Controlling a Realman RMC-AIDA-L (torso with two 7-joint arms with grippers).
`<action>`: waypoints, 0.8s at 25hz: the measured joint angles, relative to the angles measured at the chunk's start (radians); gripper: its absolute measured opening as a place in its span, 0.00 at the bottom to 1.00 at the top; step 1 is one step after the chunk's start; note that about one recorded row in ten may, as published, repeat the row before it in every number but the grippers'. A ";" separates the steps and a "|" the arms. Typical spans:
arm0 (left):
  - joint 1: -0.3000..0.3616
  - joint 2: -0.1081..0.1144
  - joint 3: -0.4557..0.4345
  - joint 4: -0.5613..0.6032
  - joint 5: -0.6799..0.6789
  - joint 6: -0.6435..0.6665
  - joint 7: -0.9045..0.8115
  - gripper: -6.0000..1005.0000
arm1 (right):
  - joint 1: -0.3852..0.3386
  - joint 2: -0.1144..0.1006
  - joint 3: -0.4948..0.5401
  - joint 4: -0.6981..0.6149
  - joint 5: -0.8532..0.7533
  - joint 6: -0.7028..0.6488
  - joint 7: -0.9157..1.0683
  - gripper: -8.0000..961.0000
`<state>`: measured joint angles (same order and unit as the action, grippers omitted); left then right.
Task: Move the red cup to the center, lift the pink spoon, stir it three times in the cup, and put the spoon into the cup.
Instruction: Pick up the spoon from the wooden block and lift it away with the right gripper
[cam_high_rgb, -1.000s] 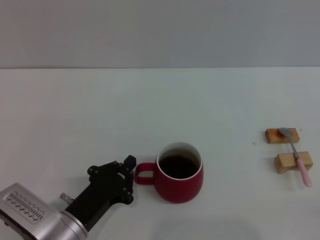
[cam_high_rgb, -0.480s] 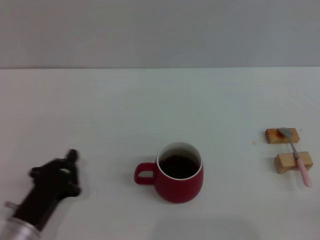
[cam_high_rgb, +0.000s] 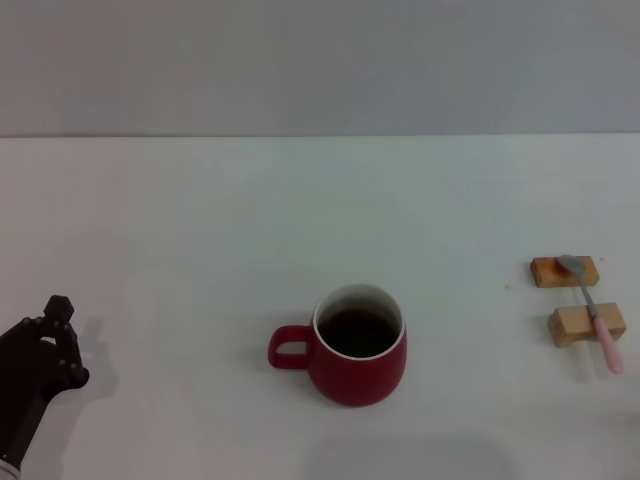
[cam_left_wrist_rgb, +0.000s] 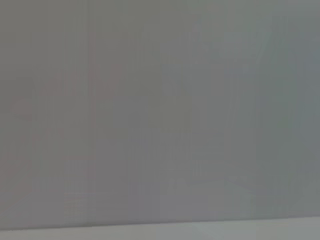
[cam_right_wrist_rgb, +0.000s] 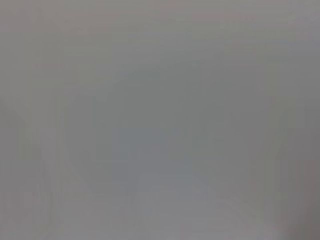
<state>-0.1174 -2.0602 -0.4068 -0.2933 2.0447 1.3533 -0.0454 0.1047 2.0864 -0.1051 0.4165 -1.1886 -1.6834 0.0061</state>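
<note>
Your left gripper (cam_high_rgb: 60, 318) has withdrawn to the worktop's (cam_high_rgb: 200, 220) left edge, well clear of the red cup (cam_high_rgb: 356, 358); finger opening cannot be judged.

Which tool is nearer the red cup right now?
Left. The left tool sits at the table's near left edge, well clear of the red cup and its handle. The right tool is not in view.

Head view: high, forward and down over the white table (cam_high_rgb: 200, 220), left gripper (cam_high_rgb: 50, 335) at the near-left edge. Both wrist views: facing blank grey, nothing recognisable, no visible overlap with the head view.
</note>
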 joint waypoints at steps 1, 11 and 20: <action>0.000 0.000 -0.001 0.000 0.000 0.005 0.000 0.01 | 0.000 0.000 0.000 0.000 0.000 0.000 0.000 0.60; -0.008 0.000 -0.002 0.009 0.000 0.019 -0.001 0.01 | 0.022 0.000 -0.026 0.019 -0.009 0.053 0.000 0.60; -0.018 0.000 -0.003 0.019 0.001 0.015 -0.001 0.01 | 0.048 0.002 -0.103 0.050 -0.011 0.062 -0.006 0.60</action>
<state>-0.1350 -2.0601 -0.4096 -0.2742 2.0456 1.3682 -0.0460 0.1525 2.0882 -0.2085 0.4669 -1.1996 -1.6218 0.0001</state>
